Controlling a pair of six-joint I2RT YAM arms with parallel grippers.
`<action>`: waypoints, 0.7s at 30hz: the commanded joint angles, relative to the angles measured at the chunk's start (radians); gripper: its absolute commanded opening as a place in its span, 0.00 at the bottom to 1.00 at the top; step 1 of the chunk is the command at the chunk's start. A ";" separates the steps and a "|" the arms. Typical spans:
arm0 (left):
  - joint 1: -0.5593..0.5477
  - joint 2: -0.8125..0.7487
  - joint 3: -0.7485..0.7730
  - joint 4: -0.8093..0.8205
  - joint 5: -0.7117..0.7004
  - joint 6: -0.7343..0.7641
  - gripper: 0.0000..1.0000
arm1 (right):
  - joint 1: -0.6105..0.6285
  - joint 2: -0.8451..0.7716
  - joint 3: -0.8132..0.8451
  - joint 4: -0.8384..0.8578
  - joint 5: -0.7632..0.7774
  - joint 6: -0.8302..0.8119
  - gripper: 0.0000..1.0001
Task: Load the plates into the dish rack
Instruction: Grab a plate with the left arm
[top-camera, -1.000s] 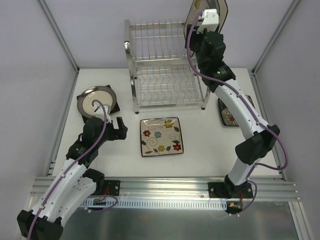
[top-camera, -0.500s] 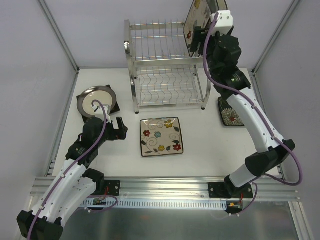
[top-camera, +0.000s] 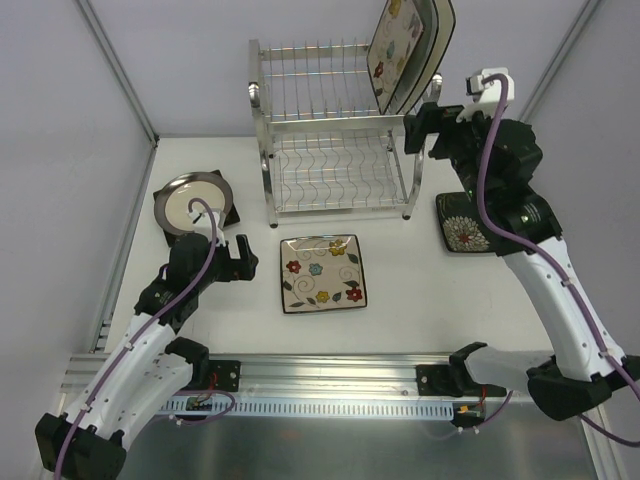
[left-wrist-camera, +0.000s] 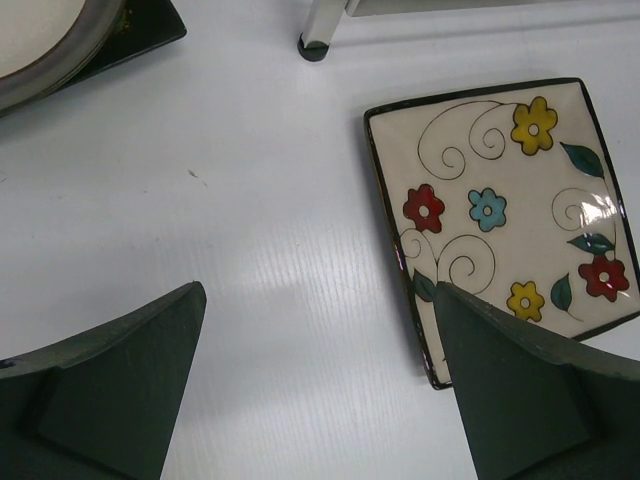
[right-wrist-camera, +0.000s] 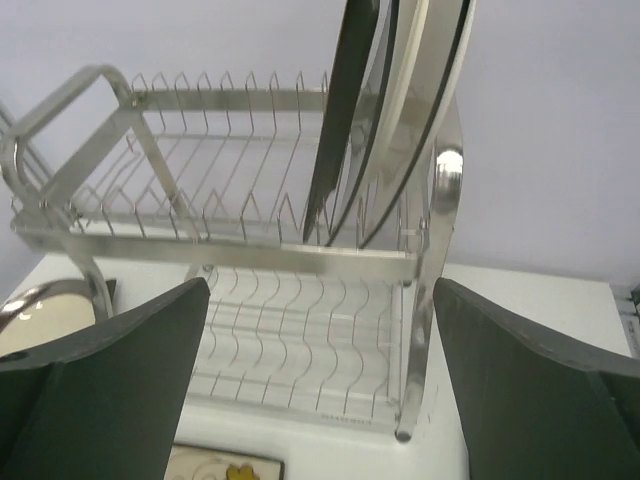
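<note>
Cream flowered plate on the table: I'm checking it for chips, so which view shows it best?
Top external: the plate shows whole and unblocked. Left wrist is closer, but a finger hides one corner. Right wrist catches only a sliver at its bottom edge.

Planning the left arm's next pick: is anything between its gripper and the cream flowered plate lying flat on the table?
Nothing visible. Only table surface lies between the open left gripper and the cream flowered plate, and nothing rests on the plate.

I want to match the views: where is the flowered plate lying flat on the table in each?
Top external: flowered plate at centre, in front of the dish rack.
Left wrist: plate at right; rack's foot at top.
Right wrist: plate's edge at bottom, below the rack.
</note>
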 joint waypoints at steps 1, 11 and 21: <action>0.013 0.008 0.014 0.024 0.023 -0.007 0.99 | -0.001 -0.109 -0.089 -0.056 -0.040 0.054 1.00; 0.013 0.063 0.009 0.024 0.125 -0.152 0.99 | -0.001 -0.293 -0.296 -0.211 -0.173 0.167 1.00; 0.013 0.195 -0.058 0.145 0.233 -0.374 0.99 | -0.001 -0.353 -0.705 0.005 -0.527 0.402 0.99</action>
